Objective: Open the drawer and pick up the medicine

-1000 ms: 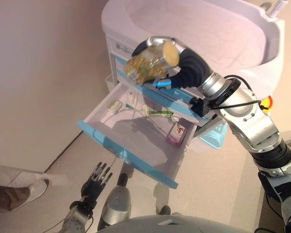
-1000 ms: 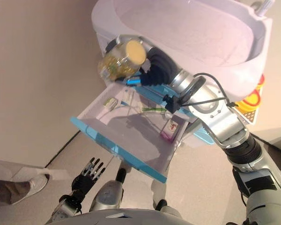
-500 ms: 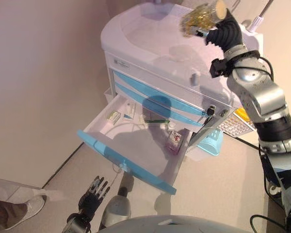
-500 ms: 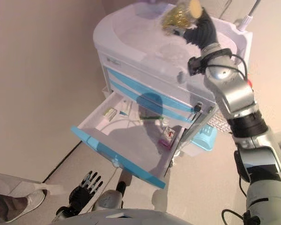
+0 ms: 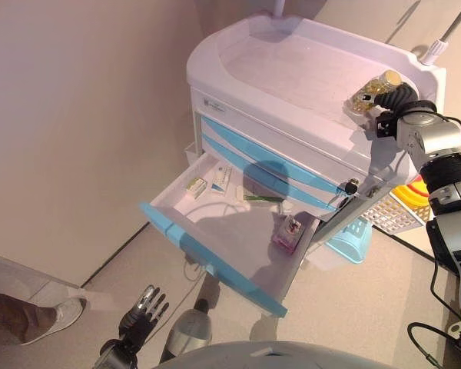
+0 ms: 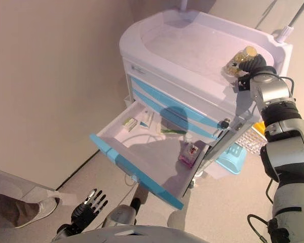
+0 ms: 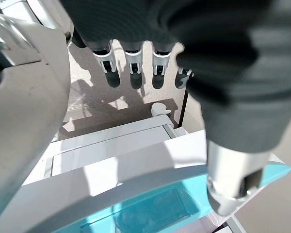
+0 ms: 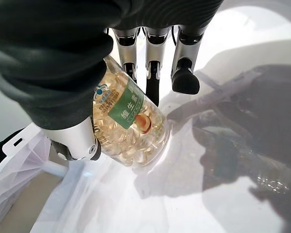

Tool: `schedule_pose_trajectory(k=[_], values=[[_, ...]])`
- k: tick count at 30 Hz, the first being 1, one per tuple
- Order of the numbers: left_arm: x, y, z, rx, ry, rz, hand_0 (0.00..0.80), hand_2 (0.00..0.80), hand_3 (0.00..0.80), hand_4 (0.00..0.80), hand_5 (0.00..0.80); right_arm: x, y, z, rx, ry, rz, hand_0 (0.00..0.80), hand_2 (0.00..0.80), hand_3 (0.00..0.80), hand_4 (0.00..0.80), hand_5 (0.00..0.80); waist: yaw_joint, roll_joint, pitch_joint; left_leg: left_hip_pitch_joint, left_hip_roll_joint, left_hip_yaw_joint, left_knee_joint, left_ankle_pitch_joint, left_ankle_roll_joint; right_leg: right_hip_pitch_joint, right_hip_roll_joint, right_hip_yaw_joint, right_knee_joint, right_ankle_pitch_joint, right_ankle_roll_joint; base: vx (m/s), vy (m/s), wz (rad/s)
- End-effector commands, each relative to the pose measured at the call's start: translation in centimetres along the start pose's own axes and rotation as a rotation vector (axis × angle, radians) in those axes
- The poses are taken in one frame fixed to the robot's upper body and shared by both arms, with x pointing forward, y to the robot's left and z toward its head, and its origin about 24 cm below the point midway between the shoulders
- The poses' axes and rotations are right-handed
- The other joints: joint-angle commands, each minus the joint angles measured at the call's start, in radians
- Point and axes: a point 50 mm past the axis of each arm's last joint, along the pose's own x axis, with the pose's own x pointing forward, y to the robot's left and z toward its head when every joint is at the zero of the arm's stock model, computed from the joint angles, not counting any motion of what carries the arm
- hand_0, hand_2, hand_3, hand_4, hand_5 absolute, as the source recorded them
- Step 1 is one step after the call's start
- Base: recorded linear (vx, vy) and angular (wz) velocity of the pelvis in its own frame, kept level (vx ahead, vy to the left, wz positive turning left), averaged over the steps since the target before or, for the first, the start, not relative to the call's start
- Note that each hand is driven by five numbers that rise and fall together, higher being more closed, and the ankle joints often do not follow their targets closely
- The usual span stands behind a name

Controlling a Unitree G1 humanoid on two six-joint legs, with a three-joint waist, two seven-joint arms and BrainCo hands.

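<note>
A clear medicine bottle [image 8: 128, 126] of yellow capsules, with a green label and a gold cap, is in my right hand [image 5: 400, 98]. The thumb and fingers [image 8: 184, 77] close round it. The bottle [image 5: 368, 93] is tilted low over the right back corner of the white cart's top [image 5: 292, 69], its base at the surface. The cart's bottom drawer [image 5: 215, 261], with a blue front, stands pulled out wide. My left hand [image 5: 142, 311] hangs open near the floor below the drawer, its fingers [image 7: 133, 60] straight.
The drawer holds two small boxes [image 5: 196, 184] at its back left, a green tube [image 5: 263, 198] and a pink box [image 5: 286, 233]. A blue basket [image 5: 353, 238] hangs on the cart's right side. A person's shoe [image 5: 54, 315] stands on the floor at lower left. A wall runs along the left.
My right hand has carried the bottle from over the drawer up and right to the cart's top. The camera has shifted. The left hand stays low.
</note>
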Motion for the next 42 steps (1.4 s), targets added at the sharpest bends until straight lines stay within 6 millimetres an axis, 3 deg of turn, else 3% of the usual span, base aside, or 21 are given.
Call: schedule_pose_trajectory(k=[1, 5, 6, 7, 8, 14, 30, 42], values=[[0.0, -0.1, 1.0, 0.065, 0.0, -0.025, 0.0, 0.0, 0.0, 0.0, 0.0, 0.0, -0.7, 2.2, -0.07, -0.058, 0.002, 0.8, 0.8, 0.8, 0.8, 0.8, 0.037, 0.018, 0.013, 0.079, 0.003, -0.038, -0.007, -0.089, 0.033, -0.064, -0.065, -0.045, 0.077, 0.095, -0.006, 0.0, 0.0, 0.0], [0.0, -0.2, 0.9, 0.069, 0.004, -0.035, 0.0, 0.0, 0.0, 0.0, 0.0, 0.3, -0.3, 0.8, -0.088, -0.019, 0.012, 0.8, 0.8, 0.8, 0.8, 0.8, 0.043, 0.025, 0.024, 0.08, 0.001, -0.044, -0.005, -0.089, 0.035, -0.063, -0.065, -0.043, 0.081, 0.092, -0.005, 0.0, 0.0, 0.0], [0.0, -0.2, 0.9, 0.071, 0.006, -0.037, 0.0, 0.0, 0.0, 0.0, 0.0, 0.3, -0.2, 0.6, -0.087, -0.02, 0.009, 0.627, 0.627, 0.627, 0.627, 0.627, 0.044, 0.026, 0.025, 0.08, 0.001, -0.045, -0.005, -0.09, 0.035, -0.063, -0.065, -0.042, 0.082, 0.092, -0.004, 0.0, 0.0, 0.0], [0.0, -0.2, 0.9, 0.073, 0.008, -0.041, 0.0, 0.0, 0.0, 0.0, 0.0, 0.3, -0.2, 0.6, -0.091, -0.024, -0.002, 0.085, 0.085, 0.085, 0.085, 0.085, 0.044, 0.028, 0.028, 0.081, 0.001, -0.045, -0.004, -0.09, 0.036, -0.062, -0.066, -0.042, 0.082, 0.092, -0.004, 0.0, 0.009, 0.03], [-0.1, -0.2, 0.9, 0.074, 0.009, -0.042, 0.0, 0.0, 0.0, 0.0, 0.0, 0.3, -0.3, 0.6, -0.091, -0.03, -0.005, 0.0, 0.0, 0.0, 0.0, 0.0, 0.044, 0.029, 0.03, 0.082, 0.001, -0.045, -0.004, -0.091, 0.036, -0.062, -0.066, -0.042, 0.082, 0.091, -0.003, -0.004, 0.008, 0.04], [-0.2, -0.2, 1.0, 0.069, 0.006, -0.044, 0.0, 0.0, 0.0, 0.0, 0.0, 0.0, -0.7, 2.3, -0.11, -0.118, -0.084, 0.0, 0.0, 0.0, 0.0, 0.0, 0.04, 0.031, 0.034, 0.09, 0.005, -0.043, -0.012, -0.087, 0.035, -0.062, -0.064, -0.04, 0.085, 0.092, -0.001, -0.004, 0.002, 0.01], [-0.7, 0.1, 0.5, 0.046, -0.003, -0.044, 0.0, 0.0, 0.0, 0.0, 0.0, -3.1, -2.6, 10.3, -0.06, -0.432, -0.286, 0.0, 0.0, 0.0, 0.0, 0.0, 0.011, 0.017, 0.016, 0.103, 0.017, -0.019, -0.024, -0.084, 0.033, -0.068, -0.057, -0.023, 0.082, 0.099, -0.001, -0.005, -0.001, -0.02], [-1.1, 0.6, 0.1, 0.022, -0.018, -0.027, 0.0, 0.0, 0.0, 0.0, 0.0, -10.0, -6.0, 17.6, -0.012, -0.828, -0.567, 0.0, 0.0, 0.0, 0.0, 0.0, -0.02, 0.002, -0.016, 0.099, 0.02, 0.003, -0.03, -0.082, 0.033, -0.08, -0.054, -0.012, 0.07, 0.105, 0.002, -0.009, 0.0, -0.03]])
